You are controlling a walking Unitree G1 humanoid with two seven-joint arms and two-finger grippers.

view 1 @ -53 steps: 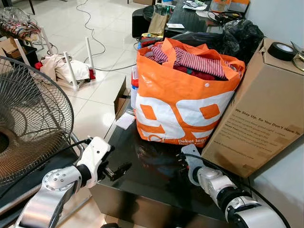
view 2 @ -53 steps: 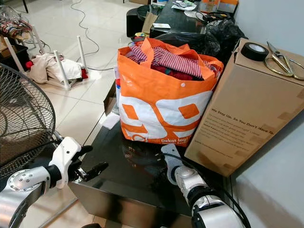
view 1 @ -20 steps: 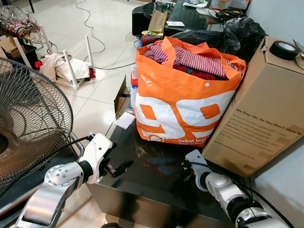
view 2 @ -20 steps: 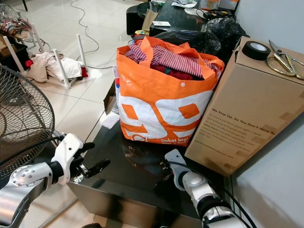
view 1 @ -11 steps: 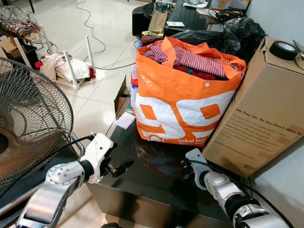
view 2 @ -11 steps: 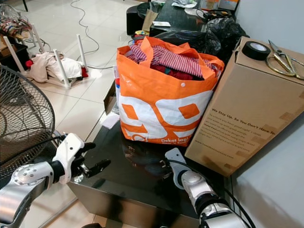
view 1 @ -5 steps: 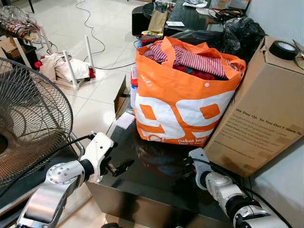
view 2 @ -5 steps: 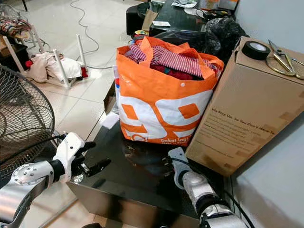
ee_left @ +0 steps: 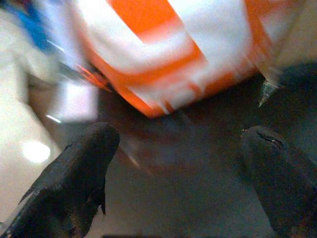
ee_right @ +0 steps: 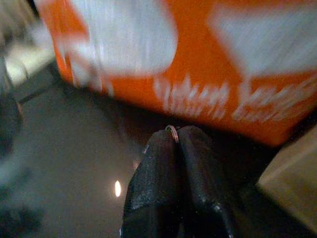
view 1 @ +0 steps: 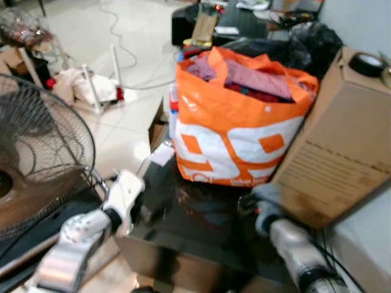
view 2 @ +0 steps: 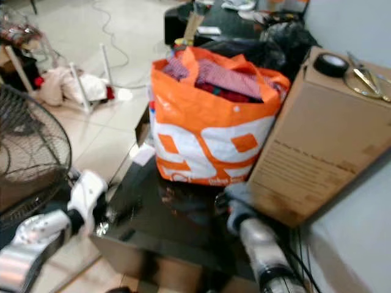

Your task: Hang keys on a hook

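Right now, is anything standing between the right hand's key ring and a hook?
The right hand is shut on a thin metal ring, low over the black table. Directly ahead stand the orange bag and the cardboard box. I can make out no hook, so I cannot judge the path to one.

Glossy black tabletop (view 1: 201, 229) (woven plastic bag (view 1: 235, 131)).
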